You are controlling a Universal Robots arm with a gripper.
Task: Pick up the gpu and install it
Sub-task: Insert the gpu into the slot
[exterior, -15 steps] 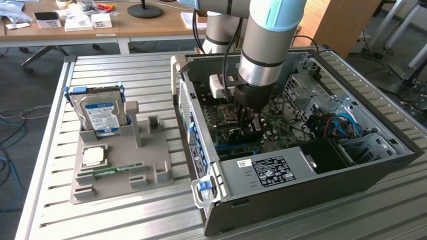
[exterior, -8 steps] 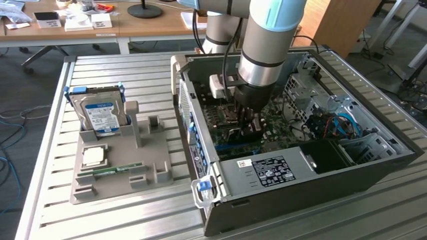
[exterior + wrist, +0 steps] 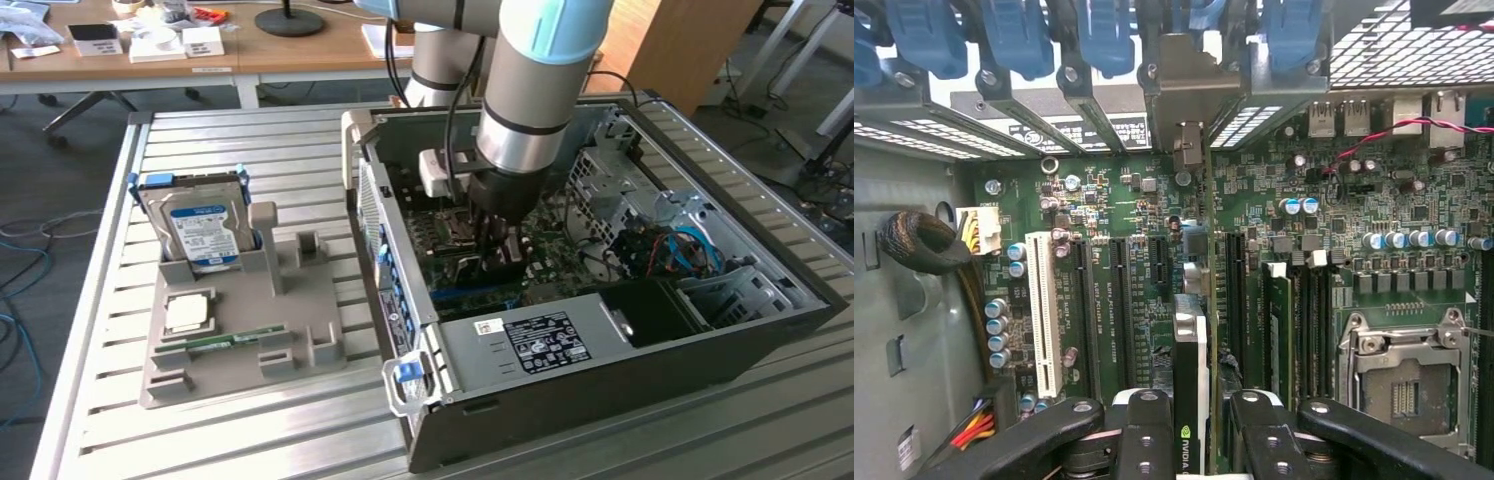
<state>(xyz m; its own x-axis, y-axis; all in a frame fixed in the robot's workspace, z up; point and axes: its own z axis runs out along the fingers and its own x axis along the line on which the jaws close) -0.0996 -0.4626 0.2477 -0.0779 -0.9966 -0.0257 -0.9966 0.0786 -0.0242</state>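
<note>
My gripper (image 3: 491, 255) is down inside the open computer case (image 3: 747, 330), over the green motherboard (image 3: 561, 250). In the wrist view the gripper (image 3: 1191, 425) is shut on the gpu (image 3: 1190, 360), which I see edge-on as a thin upright card between the black fingers (image 3: 1144, 430). The card's silver bracket (image 3: 1182, 85) reaches the rear slot openings of the case, between blue latches (image 3: 1104, 35). The gpu stands over the motherboard (image 3: 1104, 200), between two black expansion slots (image 3: 1120, 300). How deep it sits in a slot cannot be told.
A white slot (image 3: 1041, 310), a memory stick (image 3: 1276, 330) and an open CPU socket (image 3: 1404, 370) flank the card. Left of the case in the exterior view, a grey fixture (image 3: 240, 330) holds a hard drive (image 3: 200, 225), a CPU (image 3: 187, 313) and a memory stick (image 3: 234, 338).
</note>
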